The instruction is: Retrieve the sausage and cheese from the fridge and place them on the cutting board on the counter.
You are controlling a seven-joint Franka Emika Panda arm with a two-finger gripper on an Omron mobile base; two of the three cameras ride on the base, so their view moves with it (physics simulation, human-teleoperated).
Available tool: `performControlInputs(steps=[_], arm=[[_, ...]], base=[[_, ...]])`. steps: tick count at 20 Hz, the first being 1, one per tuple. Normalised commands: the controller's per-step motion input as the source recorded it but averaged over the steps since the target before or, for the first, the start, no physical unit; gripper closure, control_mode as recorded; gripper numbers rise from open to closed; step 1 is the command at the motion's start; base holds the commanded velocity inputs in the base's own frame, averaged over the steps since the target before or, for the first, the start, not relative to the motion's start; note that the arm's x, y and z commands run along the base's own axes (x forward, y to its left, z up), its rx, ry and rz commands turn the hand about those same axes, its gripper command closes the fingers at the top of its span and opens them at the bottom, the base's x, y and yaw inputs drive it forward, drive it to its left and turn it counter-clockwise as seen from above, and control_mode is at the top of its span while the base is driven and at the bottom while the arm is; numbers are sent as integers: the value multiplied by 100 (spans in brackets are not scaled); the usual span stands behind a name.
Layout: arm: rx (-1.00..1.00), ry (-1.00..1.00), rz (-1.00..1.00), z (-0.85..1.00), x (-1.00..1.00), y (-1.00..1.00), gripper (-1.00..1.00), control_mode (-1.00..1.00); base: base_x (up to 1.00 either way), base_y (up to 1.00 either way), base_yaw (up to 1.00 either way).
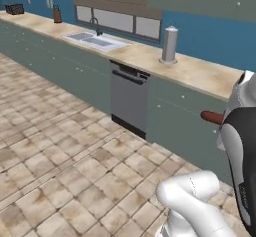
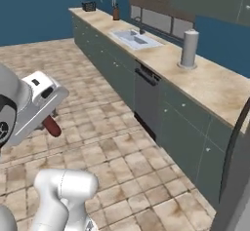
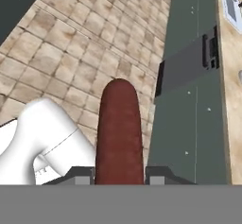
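While the tiled floor [image 1: 65, 166] spreads wide and bare across the lower left of the left base view, we see the counter [image 1: 200, 73] running as a long diagonal edge from the upper left toward the right, its beige marbled top overhanging flat grey-green cabinet fronts [image 1: 175, 116] with small knobs. Our gripper [image 3: 119, 176] is clenched on the sausage [image 3: 119, 133], a smooth, rounded dark red-brown link that rises from the bottom centre of the hand view between the two dark fingertips [image 3: 78, 175]. In the left base view its tip pokes out at the right edge, in front of the cabinet fronts and below the counter's lip; in the right base view it hangs at the left, over open floor and well apart from the cabinets.

A grey dishwasher panel [image 1: 129, 98] sits under the counter, a pale sink [image 1: 95, 41] with a dark tap lies further along, and an upright grey cylinder [image 1: 169, 45] stands on the stone top. Small dark items at the far end of the counter are too small for us to name. A dark curved bar [image 2: 233, 162] at the lower right of the right base view is cut off by the frame, so we cannot tell what it belongs to. Our own arm hides the held end of the sausage in both base views.
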Motion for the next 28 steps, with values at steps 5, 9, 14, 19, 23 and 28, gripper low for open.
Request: performControlInputs(steps=[5, 9, 14, 19, 23, 28], arm=[[0, 0, 0, 0, 0, 0, 100, 100], [0, 0, 0, 0, 0, 0, 100, 100], [0, 0, 0, 0, 0, 0, 100, 100], [0, 0, 0, 0, 0, 0, 100, 100], [0, 0, 0, 0, 0, 0, 100, 100], [0, 0, 0, 0, 0, 0, 100, 100]], base=[[100, 93, 21], [100, 58, 42], [100, 2, 70], [100, -10, 37], [100, -7, 0], [100, -5, 0]])
